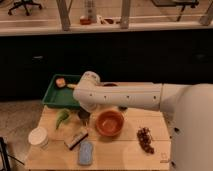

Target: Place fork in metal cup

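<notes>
We see our white arm's gripper (86, 107) hidden just above the small grey metal cup (84, 116) left of the orange bowl (110, 123), grip and fork unseen.

the arm (125, 96) hides the gripper, perhaps the fork too.

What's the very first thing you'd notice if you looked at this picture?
The big white robot arm jumps out first, stretching from the right across the middle of the wooden table. Its gripper sits at the arm's left end, pointing down just over the metal cup. Next you'd spot the bright orange bowl right beside it and the green tray at the table's back left.
</notes>
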Controlling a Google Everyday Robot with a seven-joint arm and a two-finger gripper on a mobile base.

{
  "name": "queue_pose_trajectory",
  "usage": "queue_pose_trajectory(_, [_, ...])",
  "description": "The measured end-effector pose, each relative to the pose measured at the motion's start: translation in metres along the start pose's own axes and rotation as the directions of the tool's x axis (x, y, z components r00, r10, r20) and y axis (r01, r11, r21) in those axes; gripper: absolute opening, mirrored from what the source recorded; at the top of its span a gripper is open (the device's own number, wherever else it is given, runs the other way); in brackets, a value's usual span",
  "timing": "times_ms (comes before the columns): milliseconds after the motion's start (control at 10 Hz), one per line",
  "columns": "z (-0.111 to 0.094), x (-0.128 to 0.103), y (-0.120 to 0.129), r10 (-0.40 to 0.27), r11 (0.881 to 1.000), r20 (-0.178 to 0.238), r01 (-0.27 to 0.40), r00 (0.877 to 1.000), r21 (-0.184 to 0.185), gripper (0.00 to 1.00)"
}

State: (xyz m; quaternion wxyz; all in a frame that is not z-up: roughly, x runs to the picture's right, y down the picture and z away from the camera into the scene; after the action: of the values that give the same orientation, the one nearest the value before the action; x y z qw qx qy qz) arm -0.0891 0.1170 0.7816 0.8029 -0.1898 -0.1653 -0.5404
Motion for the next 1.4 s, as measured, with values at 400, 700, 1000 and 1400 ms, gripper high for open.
queue_pose_trajectory(400, [-0.002, -0.008, -0.016, -0.038, 0.999, 0.038, 0.039, 0.999, -0.016, 0.0])
queue_pose_trajectory(700, [-0.002, -0.01, -0.022, -0.053, 0.998, 0.056, 0.055, 0.997, -0.032, 0.0])
queue_pose_trajectory(1000, [-0.003, -0.012, -0.025, -0.06, 0.998, 0.069, 0.062, 0.996, -0.032, 0.0])
queue_pose_trajectory(1400, [-0.003, -0.014, -0.028, -0.069, 0.997, 0.083, 0.072, 0.994, -0.034, 0.0])
